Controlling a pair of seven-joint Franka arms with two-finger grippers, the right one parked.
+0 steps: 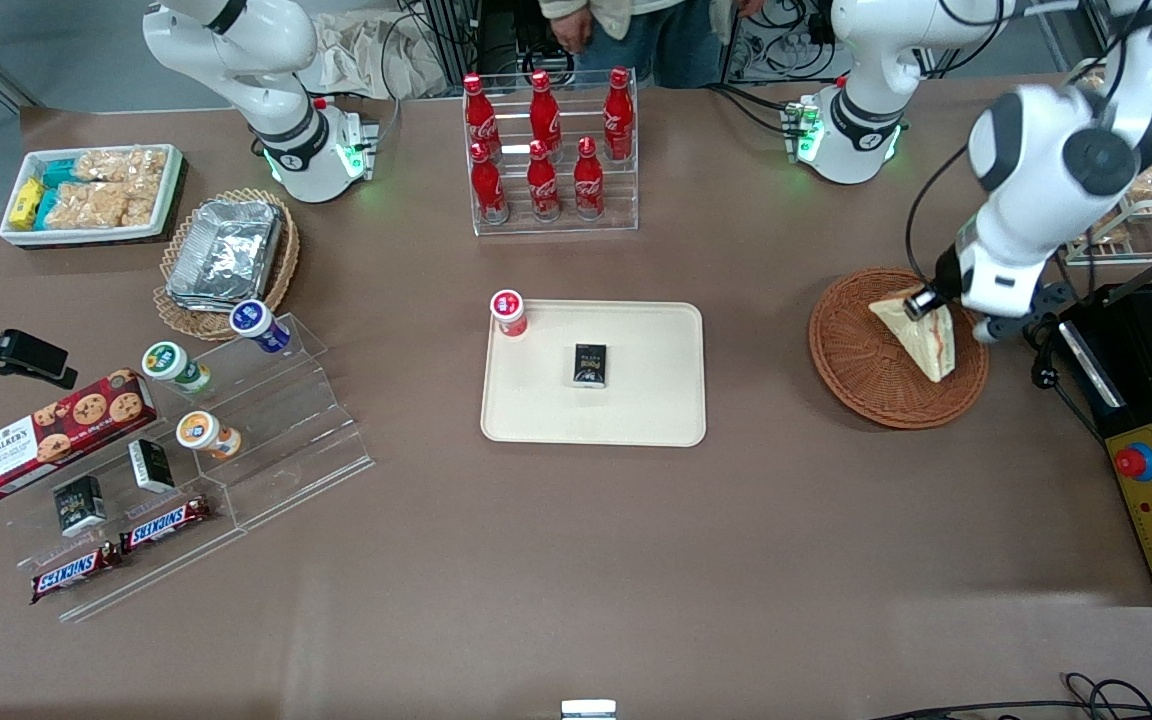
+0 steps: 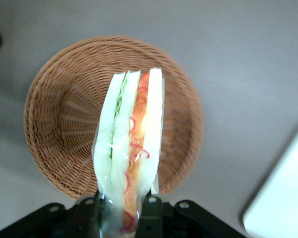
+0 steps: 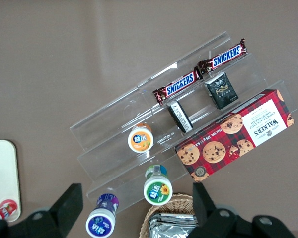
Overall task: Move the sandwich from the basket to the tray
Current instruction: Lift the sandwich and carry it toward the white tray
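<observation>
Front view: brown table (image 1: 576, 560), bare at the camera edge. Tray (image 1: 656, 420), cream, mid-table, carrying a small dark packet (image 1: 590, 365) and a red-capped cup (image 1: 508, 312). Basket (image 1: 851, 350), reddish wicker, toward the working arm's end. Jaws (image 1: 926, 300) clenched on the sandwich (image 1: 921, 340) above the basket.

Left wrist view: sandwich (image 2: 131, 148) pinched at one end between the fingers (image 2: 150, 218), basket (image 2: 64, 119) below it, tray (image 2: 283, 198) corner nearby.

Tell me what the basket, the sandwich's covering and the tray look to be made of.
Basket: woven wicker, reddish-brown, with ribbed strands. Sandwich, shut in the gripper above the basket: apparently clear glossy plastic wrap, since a see-through film edges the bread. Tray: probably matte cream plastic, smooth with rounded corners and a low rim.
</observation>
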